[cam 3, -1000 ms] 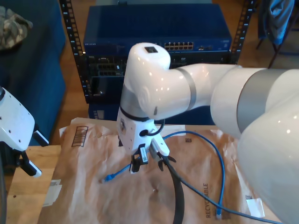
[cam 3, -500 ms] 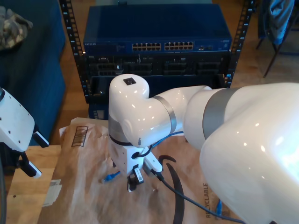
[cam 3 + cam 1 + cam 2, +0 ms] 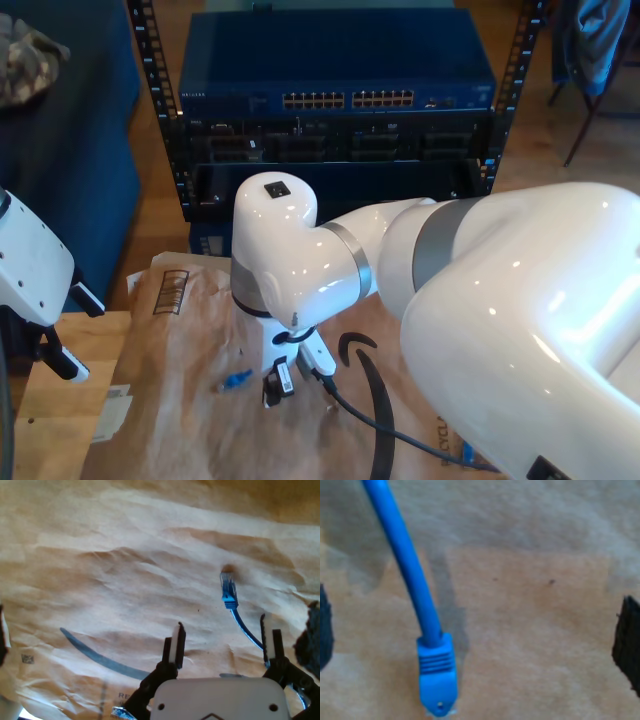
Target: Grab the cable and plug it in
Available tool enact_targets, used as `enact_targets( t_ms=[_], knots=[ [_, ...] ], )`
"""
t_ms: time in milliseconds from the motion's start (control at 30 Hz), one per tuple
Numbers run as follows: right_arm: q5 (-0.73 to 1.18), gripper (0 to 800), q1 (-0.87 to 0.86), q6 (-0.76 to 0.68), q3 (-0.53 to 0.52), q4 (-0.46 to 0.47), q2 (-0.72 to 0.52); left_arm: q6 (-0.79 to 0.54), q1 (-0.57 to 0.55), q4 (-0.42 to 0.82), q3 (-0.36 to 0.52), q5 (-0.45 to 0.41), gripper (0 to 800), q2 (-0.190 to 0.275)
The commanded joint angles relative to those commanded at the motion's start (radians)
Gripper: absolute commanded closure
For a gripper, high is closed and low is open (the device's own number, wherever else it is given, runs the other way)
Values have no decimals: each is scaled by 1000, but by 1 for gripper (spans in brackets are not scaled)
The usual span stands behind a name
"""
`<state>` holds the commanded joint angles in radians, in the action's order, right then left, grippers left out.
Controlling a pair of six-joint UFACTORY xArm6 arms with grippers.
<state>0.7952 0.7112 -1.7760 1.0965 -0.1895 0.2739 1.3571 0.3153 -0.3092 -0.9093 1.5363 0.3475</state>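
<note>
The cable [image 3: 406,567] is seen lying on crumpled brown paper [image 3: 535,630], and its blue plug [image 3: 437,675] is found in the gap of the second pincer [image 3: 475,637], nearer one dark finger [image 3: 324,630] than the other and touched by neither. The jaws of that pincer are held wide apart. In the exterior view the same plug [image 3: 237,380] is shown just beside the second pincer [image 3: 272,392], which is lowered close to the paper [image 3: 170,430] under a bulky white arm [image 3: 300,260]. From the first pincer [image 3: 221,627], also spread wide and holding nothing, a plug [image 3: 228,592] is seen a little ahead of the fingertips [image 3: 177,632], its cord running back between them. The paper is spread over a wooden desk [image 3: 50,410]. Well beyond the second pincer, a rack with a blue network switch [image 3: 340,100] is seen.
</note>
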Motion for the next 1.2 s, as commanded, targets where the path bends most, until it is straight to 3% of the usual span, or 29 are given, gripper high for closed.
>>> enact_targets(
  t_ms=[200, 333, 567, 700, 1033, 1200],
  knots=[
    [-26, 152, -2, -2, 0, 2, 11, 0, 0, 0, 0, -3, 0, 0],
    [-34, 166, -6, -3, 0, 2, 11, -2, 0, 0, 0, -2, 0, 0],
    [-35, 318, -9, -3, -2, 2, 11, -2, 0, 0, 0, 0, 0, 0],
    [-54, 458, -8, -3, -3, 2, 11, -2, 0, 0, 0, 0, 0, 0],
    [-57, 557, -5, -3, -3, 2, 11, -2, 0, 0, 0, 0, 0, 2],
    [-74, 661, -5, -3, -15, 2, 11, -3, 0, 0, 0, 0, 0, 2]
  ],
)
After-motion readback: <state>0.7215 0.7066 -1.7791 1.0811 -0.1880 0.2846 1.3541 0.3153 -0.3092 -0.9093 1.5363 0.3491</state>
